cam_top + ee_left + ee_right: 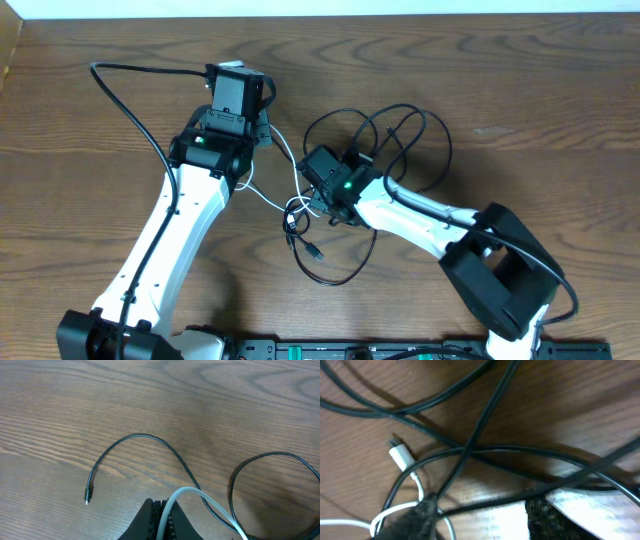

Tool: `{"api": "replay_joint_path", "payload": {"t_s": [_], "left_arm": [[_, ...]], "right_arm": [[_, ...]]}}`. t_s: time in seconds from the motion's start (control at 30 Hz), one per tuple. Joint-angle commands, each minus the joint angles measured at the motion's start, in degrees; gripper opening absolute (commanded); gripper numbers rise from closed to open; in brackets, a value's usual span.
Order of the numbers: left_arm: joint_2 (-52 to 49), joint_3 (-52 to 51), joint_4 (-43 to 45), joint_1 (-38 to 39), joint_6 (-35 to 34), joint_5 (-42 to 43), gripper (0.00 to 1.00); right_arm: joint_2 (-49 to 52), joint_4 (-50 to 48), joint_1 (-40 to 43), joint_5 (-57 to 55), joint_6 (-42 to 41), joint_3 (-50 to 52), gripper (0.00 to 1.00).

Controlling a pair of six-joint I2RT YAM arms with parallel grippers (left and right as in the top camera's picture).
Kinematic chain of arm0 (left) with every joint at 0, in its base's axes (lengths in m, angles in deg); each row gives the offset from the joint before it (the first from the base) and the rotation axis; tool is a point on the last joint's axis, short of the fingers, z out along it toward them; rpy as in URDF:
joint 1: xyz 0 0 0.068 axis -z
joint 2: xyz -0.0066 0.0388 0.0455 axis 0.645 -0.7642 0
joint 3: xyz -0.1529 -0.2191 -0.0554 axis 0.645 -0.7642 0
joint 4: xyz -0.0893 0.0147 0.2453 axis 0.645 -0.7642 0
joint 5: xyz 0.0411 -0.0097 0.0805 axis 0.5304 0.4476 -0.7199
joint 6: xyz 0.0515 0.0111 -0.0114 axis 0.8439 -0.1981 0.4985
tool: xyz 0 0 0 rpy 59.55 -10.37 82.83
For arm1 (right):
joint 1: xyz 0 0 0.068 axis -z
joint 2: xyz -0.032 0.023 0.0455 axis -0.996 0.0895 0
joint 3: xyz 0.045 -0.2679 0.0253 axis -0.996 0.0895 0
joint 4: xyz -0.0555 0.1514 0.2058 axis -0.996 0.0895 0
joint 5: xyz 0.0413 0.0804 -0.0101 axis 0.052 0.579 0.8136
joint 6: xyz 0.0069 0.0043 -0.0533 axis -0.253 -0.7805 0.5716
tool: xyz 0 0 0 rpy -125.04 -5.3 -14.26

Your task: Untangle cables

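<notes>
No legible text, no labels, no brand marks, no numbers or signs

Far-right corner of surface [560, 70] bare, wide passage; right edge open down to right arm [430, 220]; centre blocked: black cable loops [385, 140] crossed and overlapping, low loop [335, 282] reaching toward near edge; white cable [204, 494] slants across gap between arms; left arm [165, 235] fills near-left; arm wire [125, 100] arcs over far-left.
</notes>
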Motion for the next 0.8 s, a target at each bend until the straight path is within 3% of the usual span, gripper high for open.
{"api": "replay_joint_path", "payload": {"t_s": [0.0,0.07,0.2,0.4,0.5,0.57,0.6,0.63,0.77], "left_arm": [[0.4,0.6,-0.2,0.0,-0.5,-0.5,0.07],[0.4,0.6,-0.4,0.0,-0.5,-0.6,0.07],[0.4,0.6,-1.2,0.0,-0.5,-0.6,0.07],[0.4,0.6,-2.6,0.0,-0.5,-0.5,0.07],[0.4,0.6,-2.9,0.0,-0.5,-0.5,0.08],[0.4,0.6,-2.9,0.0,-0.5,1.6,0.07],[0.4,0.6,-2.6,0.0,-0.5,4.1,0.07],[0.4,0.6,-2.5,0.0,-0.5,5.0,0.07],[0.4,0.6,-2.1,0.0,-0.5,5.4,0.08]], "right_arm": [[0.9,-0.1,0.2,-3.1,-2.1,-0.7,0.26],[0.7,0.2,0.6,-3.5,-1.6,-0.7,0.01],[-0.9,2.6,3.5,-3.6,2.3,-0.7,0.01],[-8.7,9.2,13.2,-4.7,16.7,-0.7,0.01],[-12.4,12.9,17.9,-6.2,18.2,-0.7,0.01],[-13.9,12.5,20.2,-2.5,20.0,-0.7,0.01],[-14.6,11.0,21.3,4.9,22.4,-0.7,0.01],[-14.6,10.4,21.3,8.9,23.3,-0.7,0.02],[-13.9,9.8,18.4,14.2,23.4,-0.7,0.30]]}}
